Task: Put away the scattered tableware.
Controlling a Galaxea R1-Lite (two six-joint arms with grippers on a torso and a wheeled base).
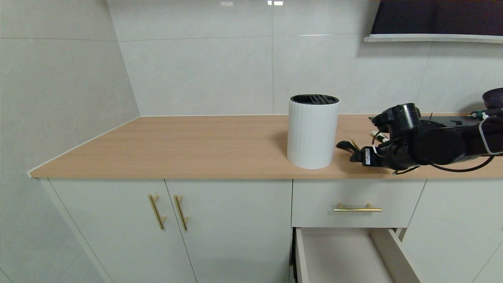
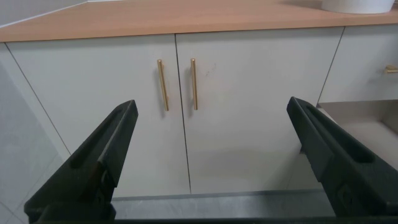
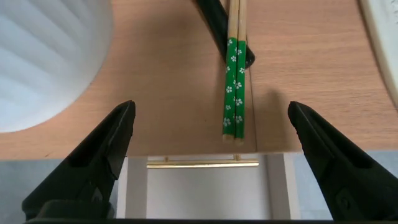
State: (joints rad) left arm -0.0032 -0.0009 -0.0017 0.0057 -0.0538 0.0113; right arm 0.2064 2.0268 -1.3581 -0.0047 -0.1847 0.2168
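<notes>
- Right gripper (image 3: 210,112) hovers low over the countertop (image 1: 196,145), just beside the white ribbed holder (image 1: 312,133). Its jaws are spread wide and hold nothing.
- The chopsticks (image 3: 234,87), a pair with green flowered ends, lie side by side between the jaws. Their ends are near the counter's front edge.
- They rest across a black utensil handle (image 3: 217,25), so I judge they sit slightly off the wood at that end.
- Left gripper (image 2: 210,106) is down low facing the cabinet doors (image 2: 180,112), also wide open and empty.
- Risk: closing on thin sticks may catch only one, or make them roll apart.
- Risk: a nudge towards the edge could tip them off into the open drawer (image 1: 342,255) or onto the floor.
- Risk: the black handle may come up with the pair, or lever them askew.
- Risk: the finger nearest the holder could bump it.
- The slots in the holder's top look narrow, so a crooked grip could jam on insertion.
</notes>
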